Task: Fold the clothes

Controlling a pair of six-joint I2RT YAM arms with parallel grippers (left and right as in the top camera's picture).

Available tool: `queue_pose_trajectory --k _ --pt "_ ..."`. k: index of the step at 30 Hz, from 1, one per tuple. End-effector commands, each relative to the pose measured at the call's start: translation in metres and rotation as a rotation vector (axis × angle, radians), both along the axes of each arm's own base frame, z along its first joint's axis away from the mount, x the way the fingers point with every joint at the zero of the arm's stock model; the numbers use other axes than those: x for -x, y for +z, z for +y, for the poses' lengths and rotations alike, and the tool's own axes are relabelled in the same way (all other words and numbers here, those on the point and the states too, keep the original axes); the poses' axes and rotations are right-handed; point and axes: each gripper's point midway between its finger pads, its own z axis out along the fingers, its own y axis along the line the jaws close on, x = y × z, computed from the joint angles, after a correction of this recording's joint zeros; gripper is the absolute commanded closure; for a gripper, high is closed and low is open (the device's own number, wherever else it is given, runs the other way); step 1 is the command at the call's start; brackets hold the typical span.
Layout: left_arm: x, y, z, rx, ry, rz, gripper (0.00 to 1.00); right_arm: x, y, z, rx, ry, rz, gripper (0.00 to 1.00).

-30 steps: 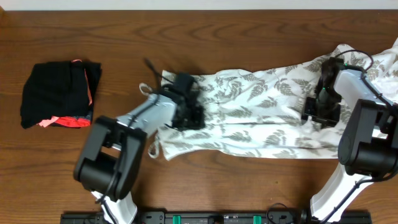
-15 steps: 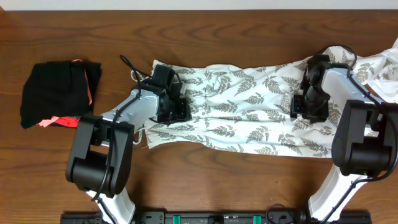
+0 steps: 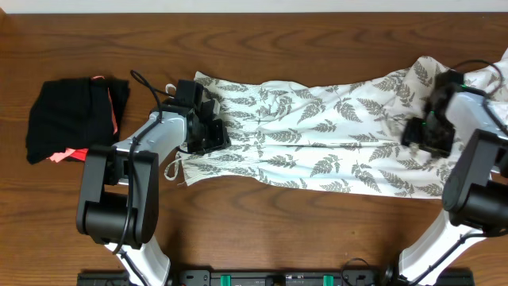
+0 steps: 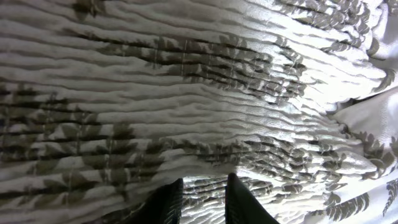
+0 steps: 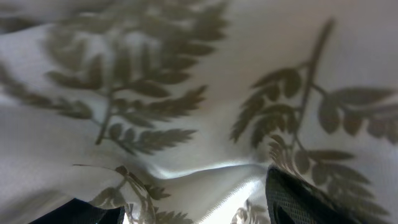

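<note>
The clothes (image 3: 317, 135), a white dress with a grey-green fern print, lie stretched flat across the table from left to right. My left gripper (image 3: 208, 131) sits on the dress's left end. In the left wrist view its gripper (image 4: 204, 185) is nearly closed, pinching pleated fabric (image 4: 186, 93). My right gripper (image 3: 429, 131) rests on the right part of the dress. The right wrist view shows this gripper (image 5: 186, 202) with its dark fingers (image 5: 298, 199) far apart, and a loose hem fold of fabric (image 5: 186, 74) lying between them.
A black bundle with coral-pink trim (image 3: 75, 119) lies at the far left of the brown wooden table (image 3: 278, 40). The dress's right end (image 3: 498, 73) shows at the right edge. A thin strap (image 3: 171, 171) trails off the dress's lower left corner.
The left gripper has pulled the dress's left end leftward, stretching it flatter. The right gripper went left with the cloth, then spread its fingers and shifted right.
</note>
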Motion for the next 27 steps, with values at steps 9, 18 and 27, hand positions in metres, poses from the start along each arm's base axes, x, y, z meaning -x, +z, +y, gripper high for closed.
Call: queue_pose_trajectory --k 9,18,27 --pt "0.008 -0.031 0.028 -0.132 0.025 0.046 0.75 0.025 0.005 -0.059 0.106 -0.214 0.014 0.27" --pt "0.006 -0.032 0.043 -0.161 0.058 0.051 0.75 0.041 0.032 -0.131 0.127 -0.480 -0.072 0.27" --pt "0.005 -0.032 0.054 -0.161 0.089 0.057 0.75 0.046 0.054 -0.174 0.142 -0.566 -0.153 0.26"
